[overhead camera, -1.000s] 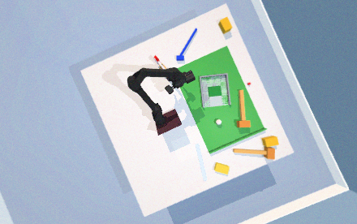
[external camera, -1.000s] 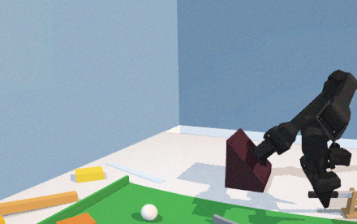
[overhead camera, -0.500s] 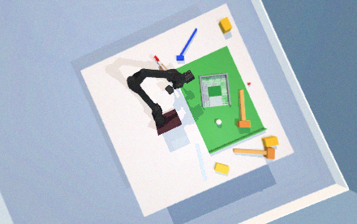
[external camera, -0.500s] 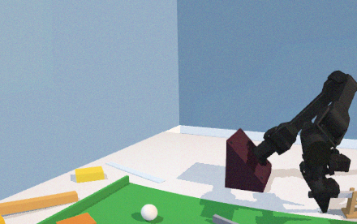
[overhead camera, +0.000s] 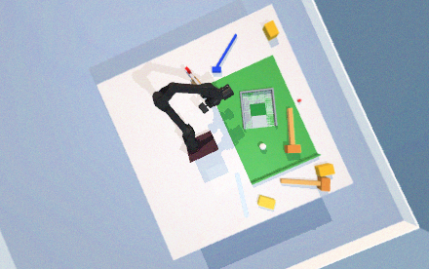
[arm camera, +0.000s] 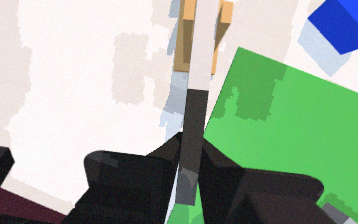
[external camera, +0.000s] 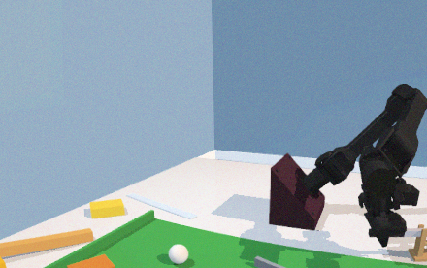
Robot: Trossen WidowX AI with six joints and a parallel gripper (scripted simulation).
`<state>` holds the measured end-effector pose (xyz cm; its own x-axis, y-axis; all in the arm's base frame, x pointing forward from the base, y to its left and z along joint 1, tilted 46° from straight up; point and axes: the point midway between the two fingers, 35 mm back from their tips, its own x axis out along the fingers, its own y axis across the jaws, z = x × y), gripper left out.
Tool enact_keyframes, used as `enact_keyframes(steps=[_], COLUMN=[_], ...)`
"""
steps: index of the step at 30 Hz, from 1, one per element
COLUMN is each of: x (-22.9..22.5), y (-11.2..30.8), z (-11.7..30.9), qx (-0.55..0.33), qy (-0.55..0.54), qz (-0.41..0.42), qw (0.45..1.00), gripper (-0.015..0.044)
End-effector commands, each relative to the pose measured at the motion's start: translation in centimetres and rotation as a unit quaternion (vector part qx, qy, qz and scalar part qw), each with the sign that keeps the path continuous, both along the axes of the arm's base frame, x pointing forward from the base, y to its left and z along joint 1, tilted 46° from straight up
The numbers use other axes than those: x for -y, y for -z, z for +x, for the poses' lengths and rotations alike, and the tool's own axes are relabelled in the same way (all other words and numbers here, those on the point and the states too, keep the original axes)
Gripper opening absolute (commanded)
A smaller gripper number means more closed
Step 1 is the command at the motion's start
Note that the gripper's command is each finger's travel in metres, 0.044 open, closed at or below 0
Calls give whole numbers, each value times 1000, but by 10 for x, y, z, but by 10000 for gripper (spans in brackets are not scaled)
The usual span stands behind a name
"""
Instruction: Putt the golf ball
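Note:
The red putter (overhead camera: 187, 70) has a red head, a pale shaft and a dark grip; its shaft and grip (arm camera: 195, 117) run down the middle of the wrist view. The shaft passes over a wooden rack (arm camera: 181, 65) (external camera: 413, 254). My gripper (arm camera: 188, 136) (external camera: 384, 238) is shut on the putter's dark grip, low beside the green mat's corner. The white golf ball (overhead camera: 262, 146) (external camera: 179, 253) rests on the green mat (overhead camera: 249, 163) (external camera: 209, 243). The raised green (overhead camera: 257, 109) is a small green square inside a grey-edged frame, with pale ramp surface around it. The putter's head is out of the wrist view.
A blue putter (overhead camera: 226, 50) (arm camera: 342, 25) lies beyond the mat's corner. An orange mallet (overhead camera: 291, 127) lies on the mat, another (overhead camera: 302, 182) beyond its raised edge (overhead camera: 285, 169). Yellow blocks (overhead camera: 270, 30) (overhead camera: 325, 170) (overhead camera: 266, 202) and a small red item (overhead camera: 299, 100) lie around the mat.

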<state>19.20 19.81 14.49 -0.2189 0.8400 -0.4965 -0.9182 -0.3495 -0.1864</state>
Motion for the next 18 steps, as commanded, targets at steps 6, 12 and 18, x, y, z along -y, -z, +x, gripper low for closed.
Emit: enact_keyframes(steps=[6, 12, 18], x=[4, 24, 47], y=[-3, -21, -43], z=[2, 9, 12], qx=[1, 3, 3], qy=[2, 15, 28], qz=[-1, -8, -12], qw=[1000, 1000, 1000], gripper=[0, 0, 0])
